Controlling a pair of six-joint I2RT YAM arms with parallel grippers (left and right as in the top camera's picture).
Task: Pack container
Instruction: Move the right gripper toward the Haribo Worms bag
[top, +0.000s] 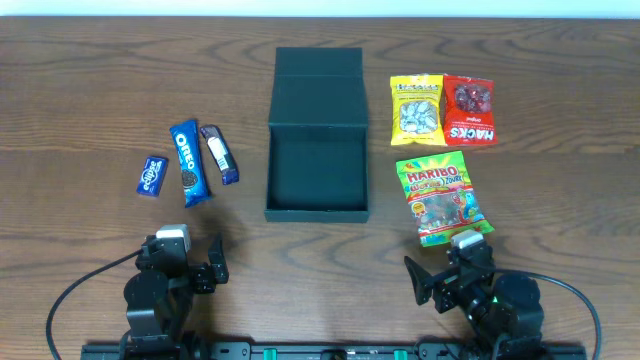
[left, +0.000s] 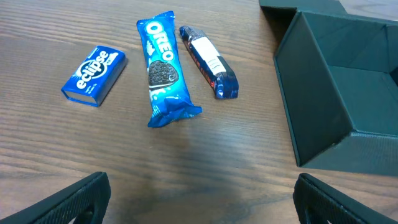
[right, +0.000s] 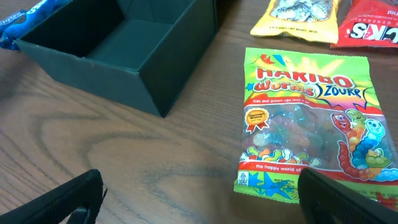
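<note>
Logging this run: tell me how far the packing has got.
Done: the container is open, lid folded back, but empty. In hand: nothing; left gripper and right gripper are open, holding nothing. To do: everything; the gum box, cookie pack, dark bar, yellow bag, red bag and gummy bag all lie on the table.

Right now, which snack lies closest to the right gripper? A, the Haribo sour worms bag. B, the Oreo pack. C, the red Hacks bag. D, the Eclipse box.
A: the Haribo sour worms bag lies just ahead of the open right gripper, while the Oreo pack and Eclipse box sit on the far side of the container and the Hacks bag lies farther back.
</note>
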